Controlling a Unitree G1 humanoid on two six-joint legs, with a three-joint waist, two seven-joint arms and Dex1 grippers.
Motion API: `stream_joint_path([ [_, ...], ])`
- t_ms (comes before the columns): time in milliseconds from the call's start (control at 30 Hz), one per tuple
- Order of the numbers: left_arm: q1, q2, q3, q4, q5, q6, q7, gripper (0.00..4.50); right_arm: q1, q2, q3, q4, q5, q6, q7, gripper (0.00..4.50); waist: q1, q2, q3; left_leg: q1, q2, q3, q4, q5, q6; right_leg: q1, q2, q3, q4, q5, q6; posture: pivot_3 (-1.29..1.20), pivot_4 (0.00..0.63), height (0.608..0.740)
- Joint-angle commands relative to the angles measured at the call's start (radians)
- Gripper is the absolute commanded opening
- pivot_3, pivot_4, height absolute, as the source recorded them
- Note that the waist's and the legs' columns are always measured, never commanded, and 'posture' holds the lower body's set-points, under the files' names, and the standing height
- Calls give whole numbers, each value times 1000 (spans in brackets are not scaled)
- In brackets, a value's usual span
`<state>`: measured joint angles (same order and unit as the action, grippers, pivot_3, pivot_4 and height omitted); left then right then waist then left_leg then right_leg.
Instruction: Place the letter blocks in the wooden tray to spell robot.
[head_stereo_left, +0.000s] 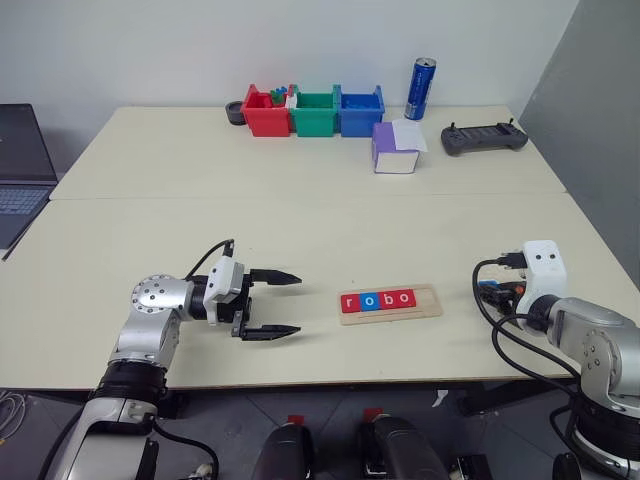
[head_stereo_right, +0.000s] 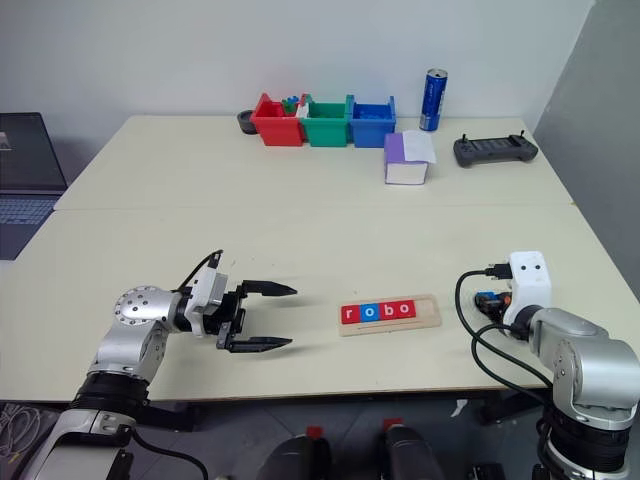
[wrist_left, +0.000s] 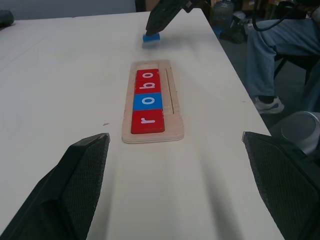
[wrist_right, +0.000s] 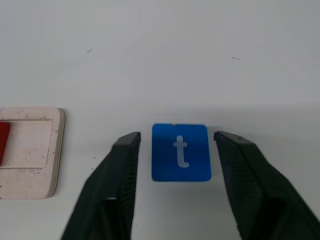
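Wooden tray (head_stereo_left: 428, 303) is lying near the table's front edge, holding red r, blue o, red o and b tiles (head_stereo_left: 376, 300) (last slot bare) | blue t tile (wrist_right: 180, 152) is sitting flat on the table just beside the tray's empty end, between the right gripper's (wrist_right: 176, 165) parted fingers, gaps showing both sides | left gripper (head_stereo_left: 277, 303) is hovering wide open, well apart from the tray's r end.

1. Left arm (head_stereo_left: 150, 320): brushed silver housings; round joint cap ringed with small screws.
2. Left wrist: white camera block (head_stereo_left: 224, 283), black cable looping above it at 12 o'clock.
3. Left gripper (head_stereo_left: 290, 303): two black tapered fingers (wrist_left: 75, 180) with finely textured pads.
4. Right arm (head_stereo_left: 590, 345): silver shell, white camera block (head_stereo_left: 545, 265) bearing two dark dots, black cables curling at 9 o'clock.
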<state>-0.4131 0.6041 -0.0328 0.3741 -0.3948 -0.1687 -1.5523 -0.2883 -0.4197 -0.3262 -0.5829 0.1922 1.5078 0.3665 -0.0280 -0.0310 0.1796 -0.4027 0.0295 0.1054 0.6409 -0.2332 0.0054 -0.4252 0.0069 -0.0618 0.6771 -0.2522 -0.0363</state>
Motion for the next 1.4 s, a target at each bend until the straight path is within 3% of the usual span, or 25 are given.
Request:
stream_joint_path([
  [33, -7, 2, 16, -14, -7, -12, 3, 4500, -11, -73, 11, -8, 30, -20, 25, 3875, 0, 0, 0, 0, 0, 0, 0, 0, 0, 0, 0, 0, 0, 0, 0, 0, 150, 740],
  [100, -4, 2, 17, -20, -7, -11, 7, 4500, -22, -183, 27, 2, 73, -30, 95, 4481, 0, 0, 0, 0, 0, 0, 0, 0, 0, 0, 0, 0, -1, 0, 0, 0, 150, 740],
  [200, -1, 6, 19, -30, -9, -5, 13, 4500, -45, -393, 61, 62, 136, -183, 275, 4481, 0, -1, 1, -1, -1, -1, 0, 0, 0, 0, 0, 0, -2, 0, 0, 0, 150, 740],
  [300, -1, 8, 20, -34, -8, -4, 19, 4500, -38, -600, 179, 230, 113, -482, 509, 4481, 0, -1, 1, -1, -1, -3, 0, 0, 1, 1, 1, -2, -4, 0, 0, 0, 150, 740],
  [367, 0, 10, 22, -37, -7, -4, 25, 4500, -76, -658, 272, 393, 67, -670, 613, 4481, 0, -2, 1, 0, 0, -5, -1, 0, 1, 3, 2, -4, -7, 0, 0, 0, 150, 740],
  [500, 11, 19, 31, -58, -11, -1, 37, 4500, -225, -613, 392, 689, 14, -913, 733, 4481, -4, -3, 1, -1, 2, -6, -2, 0, 1, 4, 5, -4, -13, 2, 3, 0, 150, 740],
  [633, 50, 30, 39, -106, -16, 8, 56, 4500, -260, -583, 453, 830, -23, -1070, 826, 4481, 2, -3, 1, -4, 2, -7, -2, 0, 0, 3, 5, -4, -13, 2, 3, 0, 150, 740],
  [1200, 107, 44, 55, -182, -22, 37, 91, 4500, -174, -561, 482, 817, -68, -1074, 857, 4481, 11, -2, 1, -6, 1, -6, 2, 0, 0, 2, 3, -4, -12, 2, 3, 0, 150, 740],
  [1300, 102, 45, 54, -179, -22, 38, 89, 4500, -165, -541, 480, 821, -67, -1049, 838, 3921, 11, -2, 1, -6, 1, -6, 2, 0, 0, 2, 3, -4, -12, 2, 3, 0, 150, 740],
  [1400, 99, 47, 55, -175, -23, 39, 85, 4500, -154, -547, 479, 812, -71, -1044, 835, 2946, 12, -2, 1, -5, 1, -7, 3, 0, 0, 3, 3, -4, -12, 2, 3, 0, 150, 740],
])
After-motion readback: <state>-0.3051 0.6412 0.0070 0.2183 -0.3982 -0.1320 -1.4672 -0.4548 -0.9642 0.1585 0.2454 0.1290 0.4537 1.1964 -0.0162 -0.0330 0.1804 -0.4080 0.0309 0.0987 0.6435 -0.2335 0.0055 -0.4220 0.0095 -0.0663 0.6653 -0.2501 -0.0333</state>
